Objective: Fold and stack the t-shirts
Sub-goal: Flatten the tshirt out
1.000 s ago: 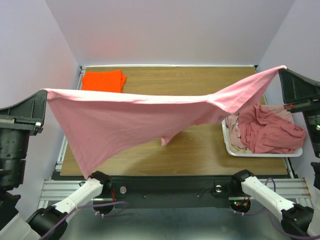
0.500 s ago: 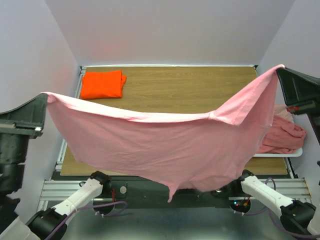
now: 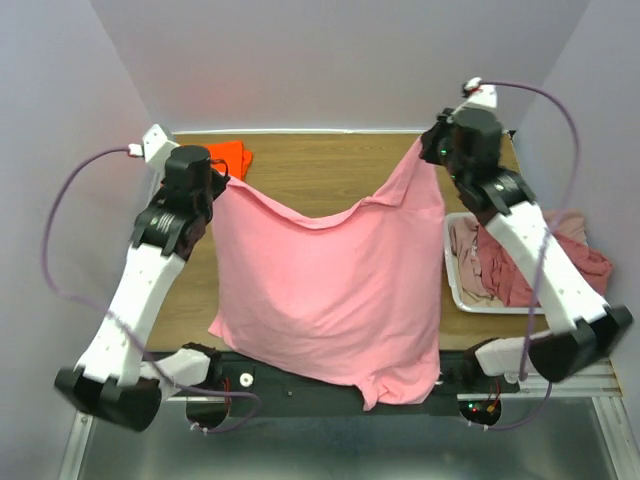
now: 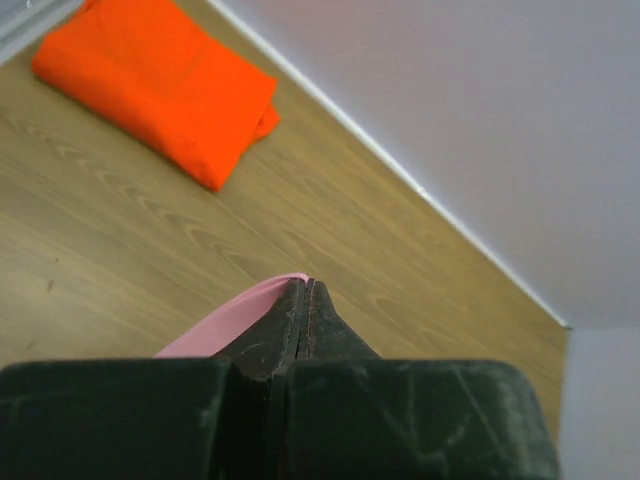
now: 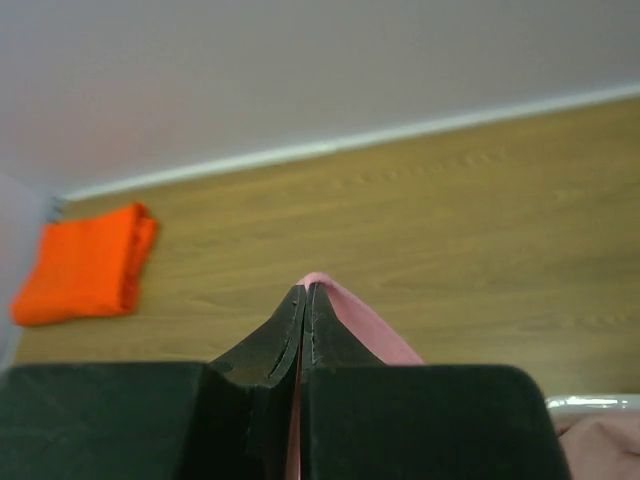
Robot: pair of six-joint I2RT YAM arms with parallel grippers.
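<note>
rose t-shirts [image 3: 488, 266] in white tray [image 3: 451, 282]

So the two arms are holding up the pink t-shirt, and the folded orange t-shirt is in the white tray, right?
Not quite. The folded orange t-shirt lies at the far left corner of the wooden table, not in the white tray; the top view shows it. The pink t-shirt is held up, as you said.

Pale lilac walls [image 3: 330, 60] enclose a wood-grain table [image 3: 330, 170] with a white back edge.
</note>
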